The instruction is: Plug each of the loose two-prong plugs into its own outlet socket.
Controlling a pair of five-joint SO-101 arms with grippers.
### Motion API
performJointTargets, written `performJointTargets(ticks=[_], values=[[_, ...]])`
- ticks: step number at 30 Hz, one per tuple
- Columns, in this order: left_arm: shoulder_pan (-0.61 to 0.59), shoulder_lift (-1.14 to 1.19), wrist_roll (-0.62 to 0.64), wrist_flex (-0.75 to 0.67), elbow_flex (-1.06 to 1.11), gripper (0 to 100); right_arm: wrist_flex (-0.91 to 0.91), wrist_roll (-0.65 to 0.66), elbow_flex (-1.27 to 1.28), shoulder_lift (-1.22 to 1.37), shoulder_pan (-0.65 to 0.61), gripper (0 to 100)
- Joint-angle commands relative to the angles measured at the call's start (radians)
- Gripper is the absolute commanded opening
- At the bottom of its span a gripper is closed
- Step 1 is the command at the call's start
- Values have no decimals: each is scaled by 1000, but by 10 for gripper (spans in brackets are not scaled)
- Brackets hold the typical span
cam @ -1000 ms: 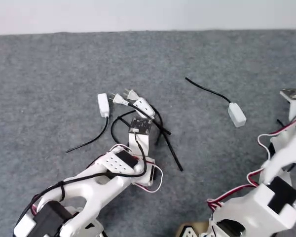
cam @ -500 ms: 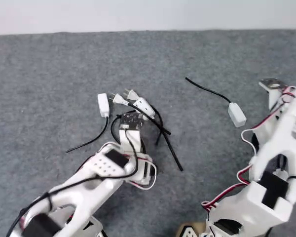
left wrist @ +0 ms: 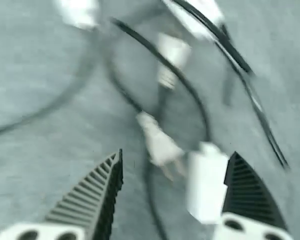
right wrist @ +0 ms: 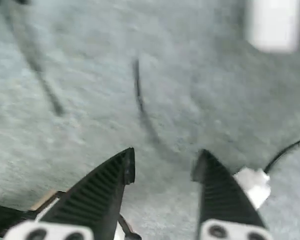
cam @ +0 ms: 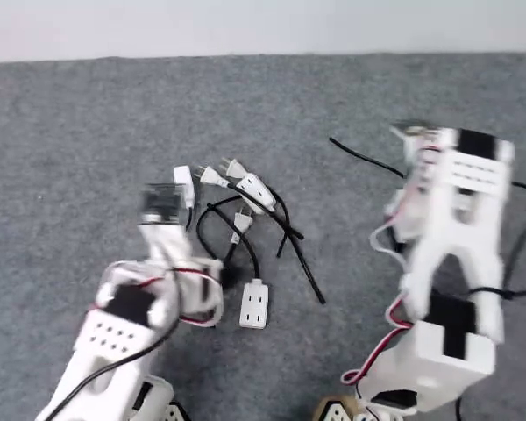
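L: your left gripper (left wrist: 177, 156) spread wide, empty, above outlet socket (left wrist: 205, 187) and plug (left wrist: 159, 144) | R: your right gripper (right wrist: 167, 152) partly open, empty, above grey mat (right wrist: 90, 100)

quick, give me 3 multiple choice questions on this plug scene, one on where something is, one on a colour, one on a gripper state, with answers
1. Where is the outlet socket with its slots facing up?
A) flat on the grey surface beside the left arm
B) held up in the air
C) past the surface's far edge

2. What colour are the plug cords?
A) red
B) black
C) yellow

3. How is the left gripper?
A) shut on a plug
B) shut on a cord
C) open

Answers:
1 A, it lies on the surface next to that arm.
2 B, each cord lying there is black.
3 C, the left wrist view shows its fingers wide apart.
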Motion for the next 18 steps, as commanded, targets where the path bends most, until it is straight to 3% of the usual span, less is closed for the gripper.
performJointTargets(ticks=[1,5,8,11,14,18], values=[[-215,-106,-17,9,25,309,24,-84,-68,-18,-200,112],[-313,-97,-89,9,65,310,22,-170,-132,-18,-387,102],[-396,-54,-100,2,62,310,15,-196,-203,-18,-501,41],[-509,-6,-98,-95,65,310,-7,-224,-236,-7,-616,9],[-620,58,-98,-176,64,310,-81,-265,-180,-4,-731,10],[-683,173,-98,-247,39,310,-262,-339,-14,-4,-854,10]])
